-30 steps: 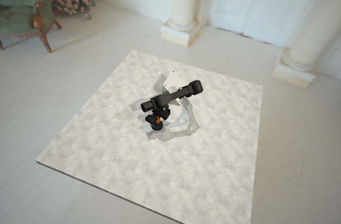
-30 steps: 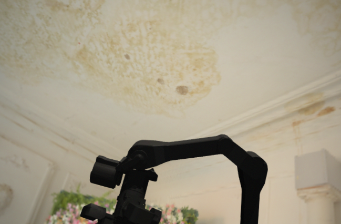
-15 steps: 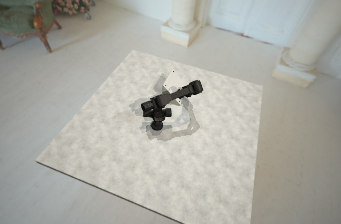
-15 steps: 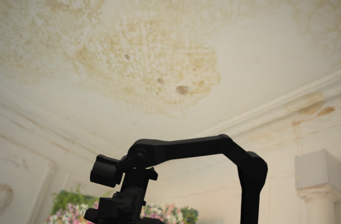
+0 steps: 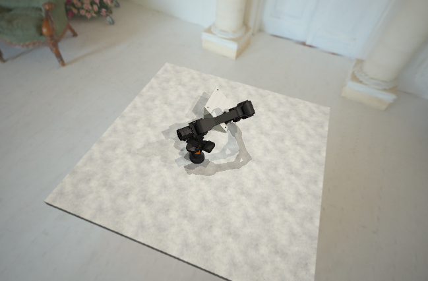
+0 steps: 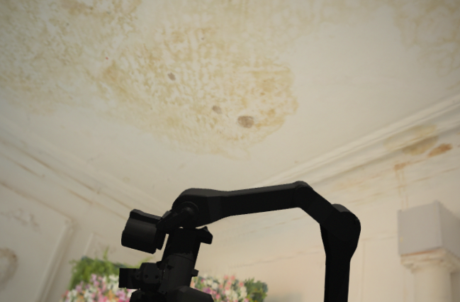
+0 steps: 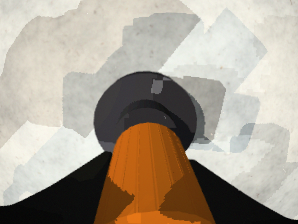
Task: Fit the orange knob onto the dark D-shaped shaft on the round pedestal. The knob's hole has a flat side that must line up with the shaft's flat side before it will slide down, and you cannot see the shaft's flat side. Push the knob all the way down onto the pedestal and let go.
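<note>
The orange knob (image 5: pixel 197 152) (image 7: pixel 149 172) is ribbed and stands roughly upright over the dark round pedestal (image 5: pixel 197 159) (image 7: pixel 111 112). My gripper (image 7: pixel 148 163) is shut on the knob, one black finger on each side of it. In the wrist view the knob's far end covers the lower middle of the pedestal, close to a dark raised rim. The D-shaped shaft is hidden, and so is the knob's hole. I cannot tell whether the knob touches the pedestal or how its flat side lies. The exterior view shows neither knob nor pedestal.
The arm (image 5: pixel 224 117) (image 6: pixel 262 200) arches above the pale mottled table top (image 5: pixel 254 198). A white plate (image 5: pixel 217 97) with small dark dots lies partly under the arm, beyond the pedestal. Shadows of the arm fall around the pedestal.
</note>
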Tool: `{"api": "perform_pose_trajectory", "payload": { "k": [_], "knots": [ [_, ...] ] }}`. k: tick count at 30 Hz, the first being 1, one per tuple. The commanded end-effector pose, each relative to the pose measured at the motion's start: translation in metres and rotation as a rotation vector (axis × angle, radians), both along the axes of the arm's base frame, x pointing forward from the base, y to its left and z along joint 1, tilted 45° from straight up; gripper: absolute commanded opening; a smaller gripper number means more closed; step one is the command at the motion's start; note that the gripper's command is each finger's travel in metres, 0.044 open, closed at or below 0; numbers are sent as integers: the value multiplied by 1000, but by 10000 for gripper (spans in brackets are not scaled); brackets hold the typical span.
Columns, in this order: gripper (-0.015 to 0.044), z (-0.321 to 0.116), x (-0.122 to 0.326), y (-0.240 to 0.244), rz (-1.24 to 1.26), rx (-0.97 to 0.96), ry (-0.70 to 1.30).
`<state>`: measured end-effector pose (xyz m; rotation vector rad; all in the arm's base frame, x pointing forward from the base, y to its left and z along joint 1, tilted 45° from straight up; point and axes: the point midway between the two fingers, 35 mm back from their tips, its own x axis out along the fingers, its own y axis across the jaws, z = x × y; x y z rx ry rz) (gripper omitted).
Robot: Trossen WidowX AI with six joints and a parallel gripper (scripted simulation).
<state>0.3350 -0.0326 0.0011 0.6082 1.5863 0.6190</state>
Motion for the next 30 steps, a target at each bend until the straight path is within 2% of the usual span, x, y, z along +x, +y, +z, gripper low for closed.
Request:
{"api": "perform_pose_trajectory", "payload": {
  "k": [1,20,30],
  "knots": [
    [0,0,0,0,-11,-6,11],
    [0,2,1,-1,-11,-6,11],
    [0,0,0,0,-161,-26,156]
  ]
}}
